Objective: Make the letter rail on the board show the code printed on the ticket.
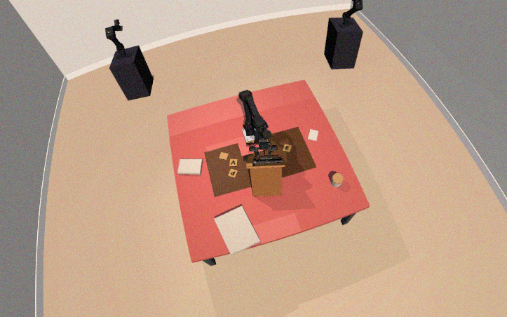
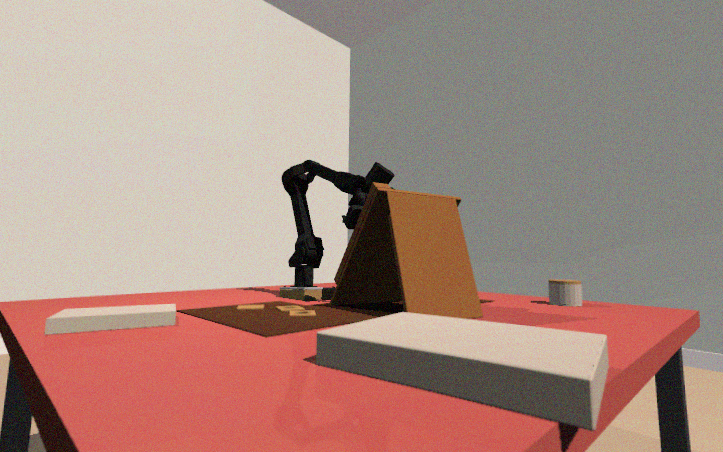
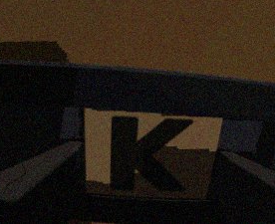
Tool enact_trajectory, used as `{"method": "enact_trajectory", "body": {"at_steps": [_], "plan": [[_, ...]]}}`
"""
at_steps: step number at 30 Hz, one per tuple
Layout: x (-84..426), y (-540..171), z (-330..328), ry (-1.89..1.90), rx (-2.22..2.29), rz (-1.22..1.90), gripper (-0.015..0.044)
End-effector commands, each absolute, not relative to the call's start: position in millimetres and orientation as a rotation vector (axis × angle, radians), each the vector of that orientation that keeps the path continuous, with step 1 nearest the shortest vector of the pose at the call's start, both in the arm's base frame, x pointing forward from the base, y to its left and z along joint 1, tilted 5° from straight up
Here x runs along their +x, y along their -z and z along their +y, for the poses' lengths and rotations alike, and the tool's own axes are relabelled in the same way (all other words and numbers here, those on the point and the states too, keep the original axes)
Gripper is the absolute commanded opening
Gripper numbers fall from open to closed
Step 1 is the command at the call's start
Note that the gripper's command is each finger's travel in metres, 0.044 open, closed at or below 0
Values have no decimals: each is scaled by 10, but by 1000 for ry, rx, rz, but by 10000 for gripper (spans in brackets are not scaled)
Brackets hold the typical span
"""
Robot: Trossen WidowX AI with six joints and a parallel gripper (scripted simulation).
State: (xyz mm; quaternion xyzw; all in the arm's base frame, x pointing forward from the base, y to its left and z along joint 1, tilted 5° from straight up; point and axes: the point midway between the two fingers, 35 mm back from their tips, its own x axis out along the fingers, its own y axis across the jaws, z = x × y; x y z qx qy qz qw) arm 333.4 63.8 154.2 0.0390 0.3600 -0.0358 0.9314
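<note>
My gripper (image 3: 150, 154) (image 1: 264, 149) is shut on the K tile (image 3: 98, 148), whose dark letter stands upright in the wrist view. It is at the robot-facing side of the leaning board (image 1: 267, 181) (image 2: 431, 252), near its top. The rail is not clearly visible, so contact with it cannot be told. On the left part of the dark mat lie a plain-looking tile (image 1: 223, 156), a tile that looks like an A or V (image 1: 233, 162) and another lettered tile (image 1: 232, 173). One more tile (image 1: 287, 148) lies on the right part. No ticket code is legible.
The dark mat (image 1: 218, 186) (image 2: 266, 328) lies on the red counter (image 1: 326, 196) (image 2: 184, 387). A large white block (image 1: 236, 229) (image 2: 465, 342), a smaller one (image 1: 190, 166) (image 2: 111, 318), a round can (image 1: 336, 179) (image 2: 565, 293) and a white card (image 1: 313, 135) stand or lie around it.
</note>
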Motion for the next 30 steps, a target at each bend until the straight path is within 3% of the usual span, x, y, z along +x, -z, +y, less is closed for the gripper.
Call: {"method": "enact_trajectory", "body": {"at_steps": [1, 28, 30], "plan": [[3321, -1523, 617, 68, 78, 741, 0], [3309, -1517, 465, 68, 77, 741, 0], [3320, -1534, 475, 74, 78, 737, 53]]}}
